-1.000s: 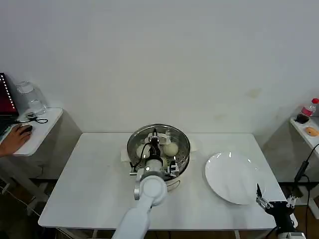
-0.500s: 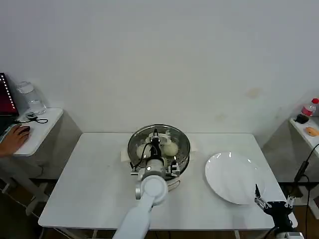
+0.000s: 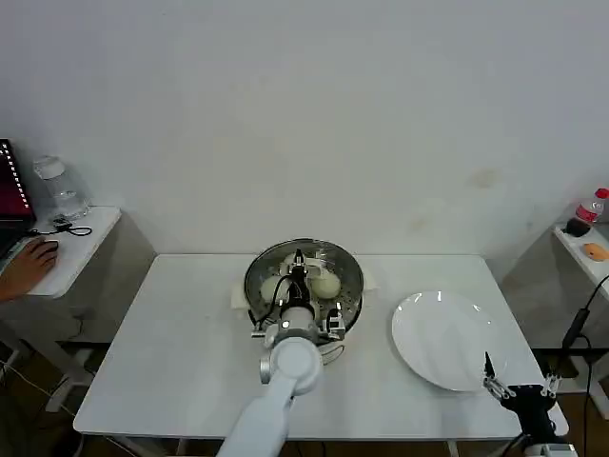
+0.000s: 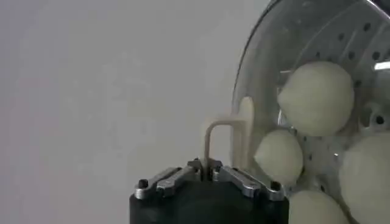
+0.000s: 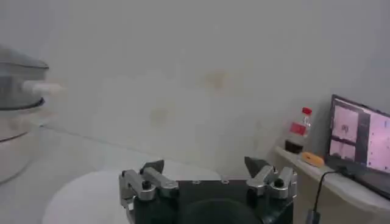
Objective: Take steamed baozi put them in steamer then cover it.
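The steamer (image 3: 335,307) stands mid-table, a shiny steel pot on a white base. The glass cover (image 3: 314,259) lies over its mouth; whether it rests on the rim I cannot tell. My left gripper (image 3: 298,264) is above the pot, shut on the cover's cream handle (image 4: 226,131). In the left wrist view the gripper (image 4: 209,170) pinches the thin handle bar. Several off-white baozi (image 4: 315,97) show through the glass on the perforated tray (image 4: 365,42); one baozi (image 3: 325,284) is plain in the head view. My right gripper (image 3: 519,388) hangs open at the table's front right corner.
A flat white plate (image 3: 442,338) lies to the right of the steamer, just beyond the right gripper (image 5: 207,167). Side tables flank the white table (image 3: 181,362), with a person's hand (image 3: 27,262) on the left one and a bottle (image 3: 592,205) on the right one.
The right gripper has barely moved. The left gripper stays on the cover handle over the steamer.
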Motion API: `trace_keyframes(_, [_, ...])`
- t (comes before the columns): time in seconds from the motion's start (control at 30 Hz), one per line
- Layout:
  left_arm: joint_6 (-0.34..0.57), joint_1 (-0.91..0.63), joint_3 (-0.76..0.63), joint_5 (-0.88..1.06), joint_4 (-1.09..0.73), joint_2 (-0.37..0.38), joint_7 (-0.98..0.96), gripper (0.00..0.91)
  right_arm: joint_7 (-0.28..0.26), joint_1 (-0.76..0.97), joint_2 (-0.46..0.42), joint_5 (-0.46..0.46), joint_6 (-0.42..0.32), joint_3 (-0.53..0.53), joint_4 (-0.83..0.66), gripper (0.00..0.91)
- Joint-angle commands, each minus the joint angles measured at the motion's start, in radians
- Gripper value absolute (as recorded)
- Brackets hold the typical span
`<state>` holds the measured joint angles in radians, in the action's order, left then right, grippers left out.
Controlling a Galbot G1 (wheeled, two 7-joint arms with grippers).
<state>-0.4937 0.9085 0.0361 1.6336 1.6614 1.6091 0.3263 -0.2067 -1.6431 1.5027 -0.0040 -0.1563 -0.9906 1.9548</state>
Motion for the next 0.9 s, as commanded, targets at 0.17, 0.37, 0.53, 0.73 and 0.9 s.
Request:
trace_keyframes(0.17, [0.002, 0.0, 0.002, -0.014, -0.002, 0.002, 0.0, 0.907, -0.002, 0.001, 0.001, -0.004, 0.0, 0.005, 0.0, 0.907])
trace_keyframes(0.37, [0.003, 0.005, 0.004, -0.017, 0.018, -0.001, 0.003, 0.907, -0.002, 0.003, 0.002, -0.006, 0.0, 0.008, 0.0, 0.907])
trace_keyframes(0.53, [0.007, 0.021, -0.002, -0.024, 0.066, -0.006, 0.009, 0.907, -0.002, 0.0, 0.001, -0.007, 0.0, 0.006, 0.001, 0.907])
trace_keyframes(0.73, [0.018, 0.056, -0.005, -0.024, 0.128, -0.015, 0.015, 0.907, -0.002, -0.002, 0.0, -0.007, 0.001, 0.003, 0.003, 0.907])
trace_keyframes(0.9, [0.021, 0.075, -0.011, -0.029, 0.184, -0.039, 0.022, 0.907, -0.002, -0.004, 0.0, -0.008, 0.001, 0.003, 0.003, 0.907])
